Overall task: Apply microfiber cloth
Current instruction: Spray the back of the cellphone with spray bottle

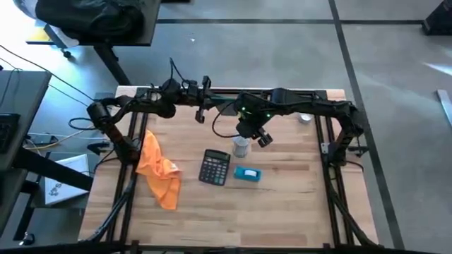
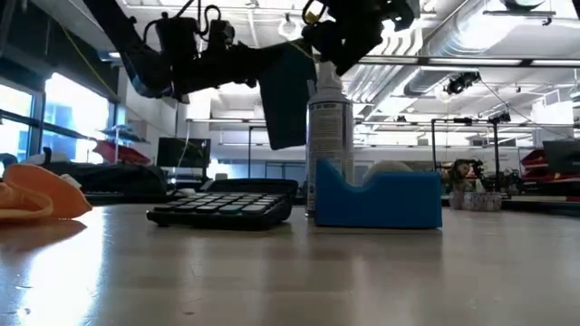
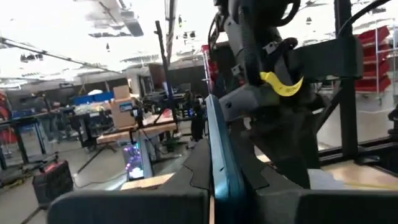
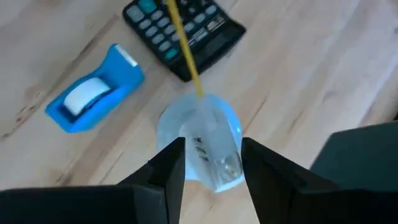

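The orange microfiber cloth [image 1: 159, 169] lies crumpled on the table's left side, and no gripper touches it; the low view shows the cloth [image 2: 36, 195] at the far left. My left gripper [image 1: 201, 107] hangs over the table's far middle, shut on a flat teal slab [image 2: 288, 95]. My right gripper [image 1: 251, 134] is at the top of a white spray can [image 2: 328, 145] with a yellow straw, and is open around it. The can stands upright just behind the blue tape dispenser [image 1: 247, 173]. My left gripper pinches the teal slab's edge [image 3: 219, 146] between its two fingers, which point level toward the table's right. The slab is lifted well clear of the table and stands on edge, hanging below the fingers. My right gripper has the spray can's top part [image 4: 208, 158] between its two fingers, slanting down from the far right. The can stays upright, its lower end down at the table behind the tape dispenser.
The black calculator [image 2: 227, 204] and the blue tape dispenser [image 2: 376, 199] lie close to the can's near side. A small round object [image 1: 304, 118] sits at the far right. Bare wood shows along the near edge [image 1: 233, 219]. Dark frame rails run down both table sides.
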Motion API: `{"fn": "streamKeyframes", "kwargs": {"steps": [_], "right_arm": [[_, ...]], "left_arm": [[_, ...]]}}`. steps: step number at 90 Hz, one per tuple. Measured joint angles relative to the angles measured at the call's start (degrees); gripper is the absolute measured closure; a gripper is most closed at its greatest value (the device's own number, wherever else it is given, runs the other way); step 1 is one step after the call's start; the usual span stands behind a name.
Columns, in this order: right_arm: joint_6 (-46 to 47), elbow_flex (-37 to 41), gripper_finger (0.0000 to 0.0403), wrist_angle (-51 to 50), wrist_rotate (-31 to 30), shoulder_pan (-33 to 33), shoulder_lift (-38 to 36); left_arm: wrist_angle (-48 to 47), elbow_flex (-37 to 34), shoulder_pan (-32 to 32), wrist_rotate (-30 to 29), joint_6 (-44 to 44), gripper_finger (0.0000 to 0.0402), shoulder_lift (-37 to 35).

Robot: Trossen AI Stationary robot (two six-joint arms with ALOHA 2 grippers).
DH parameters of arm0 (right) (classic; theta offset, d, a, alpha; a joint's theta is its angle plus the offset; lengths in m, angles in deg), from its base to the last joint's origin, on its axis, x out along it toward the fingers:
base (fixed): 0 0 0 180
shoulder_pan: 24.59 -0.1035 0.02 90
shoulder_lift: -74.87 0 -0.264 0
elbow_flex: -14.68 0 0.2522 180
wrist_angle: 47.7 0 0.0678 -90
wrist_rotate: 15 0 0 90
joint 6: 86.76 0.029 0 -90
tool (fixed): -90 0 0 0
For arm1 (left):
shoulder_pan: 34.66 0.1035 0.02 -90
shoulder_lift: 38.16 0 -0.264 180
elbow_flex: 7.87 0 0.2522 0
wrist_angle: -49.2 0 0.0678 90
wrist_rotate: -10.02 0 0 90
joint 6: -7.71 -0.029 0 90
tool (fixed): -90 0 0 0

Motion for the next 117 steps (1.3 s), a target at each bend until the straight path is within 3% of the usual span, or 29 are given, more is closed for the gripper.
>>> {"fn": "streamKeyframes", "kwargs": {"steps": [15, 35, 45, 75, 99, 117], "right_arm": [[0.87, 0.02, 0.029, 1.12, 0.27, 0.18, 0.07], [4.02, -0.02, 0.038, -0.18, 1.33, 0.46, 0.03], [7.56, -0.05, 0.0388, -0.41, 1.21, 0.44, -0.06], [29.28, 0.09, 0.0393, -9.11, -0.58, 2.71, -5.14], [49.02, 0.21, 0.0393, -20.57, -13.78, 4.82, -9.64], [67.73, 10.81, 0.0394, -20.19, -16.61, 6.03, -22.28]], "left_arm": [[-0.07, 0.0, -0.15, -1.15, -0.52, 0.0401, 0.0], [-0.48, 0.0, -0.11, -1.22, -0.46, 0.0397, 0.0], [-0.47, 0.02, -0.09, -1.45, -0.18, 0.0396, 0.0], [-1.14, 0.04, 1.7, -2.24, 0.95, 0.0396, 0.0], [-3.07, 0.04, 2.5, -0.8, 0.8, 0.0395, 0.0], [-7.25, 0.04, 3.39, -0.23, -1.52, 0.0395, 0.0]]}}
